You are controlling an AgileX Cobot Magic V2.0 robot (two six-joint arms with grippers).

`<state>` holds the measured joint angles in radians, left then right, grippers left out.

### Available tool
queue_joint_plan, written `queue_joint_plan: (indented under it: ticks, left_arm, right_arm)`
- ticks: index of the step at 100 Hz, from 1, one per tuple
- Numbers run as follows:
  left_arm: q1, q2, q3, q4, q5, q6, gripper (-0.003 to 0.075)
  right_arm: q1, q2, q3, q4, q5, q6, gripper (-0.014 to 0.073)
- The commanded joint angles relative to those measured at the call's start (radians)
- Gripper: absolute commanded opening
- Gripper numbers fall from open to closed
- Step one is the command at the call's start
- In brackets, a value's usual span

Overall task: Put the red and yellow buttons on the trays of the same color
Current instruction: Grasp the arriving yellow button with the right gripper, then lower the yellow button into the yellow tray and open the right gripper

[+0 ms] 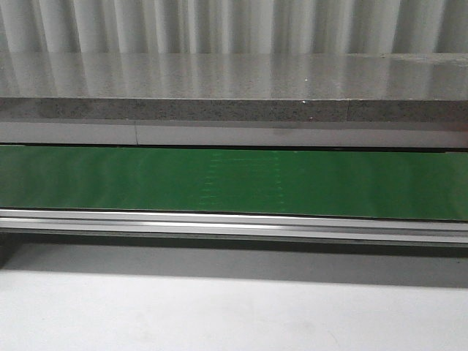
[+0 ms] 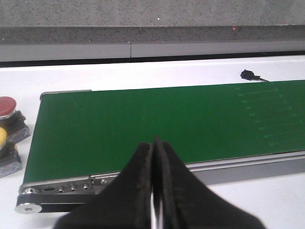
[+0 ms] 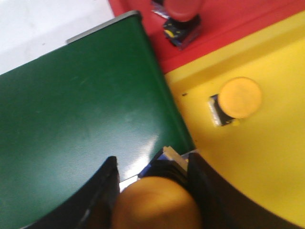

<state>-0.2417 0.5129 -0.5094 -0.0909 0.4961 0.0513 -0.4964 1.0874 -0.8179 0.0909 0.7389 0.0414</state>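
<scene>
In the right wrist view my right gripper [image 3: 152,164] is shut on a yellow button [image 3: 157,202], held over the end of the green belt [image 3: 81,109] beside the yellow tray [image 3: 267,167]. Another yellow button [image 3: 238,99] lies on the yellow tray. A red button [image 3: 183,16] lies on the red tray [image 3: 238,24]. In the left wrist view my left gripper [image 2: 155,143] is shut and empty above the near rail of the belt [image 2: 157,119]. A red button [image 2: 7,107] and a yellow button [image 2: 2,138] stand on the white table beside the belt's end. The front view shows neither gripper.
The front view shows only the green belt [image 1: 234,181], its metal rail [image 1: 234,223], the white table [image 1: 234,314] and a grey stone ledge [image 1: 234,84] behind. A small black part with a cable [image 2: 248,75] lies on the table beyond the belt.
</scene>
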Motion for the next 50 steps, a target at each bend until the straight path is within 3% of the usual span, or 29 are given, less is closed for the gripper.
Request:
queue_joint_plan:
  ticks: [1,24,50]
  left_arm:
    - [-0.007,0.0,-0.027,-0.013,-0.068,-0.002,-0.002]
    - [-0.007,0.0,-0.027,-0.013,-0.068,-0.002,-0.002]
    - [-0.007,0.0,-0.027,-0.013,-0.068,-0.002,-0.002]
  right_arm:
    - [-0.065,-0.029,-0.008,-0.017,-0.039,0.007,0.0101]
    - [-0.215,-0.026,0.066,-0.019,-0.102,0.031,0.0101]
    - [-0.258,0.073,0.133,-0.018,-0.229,0.033,0.0101]
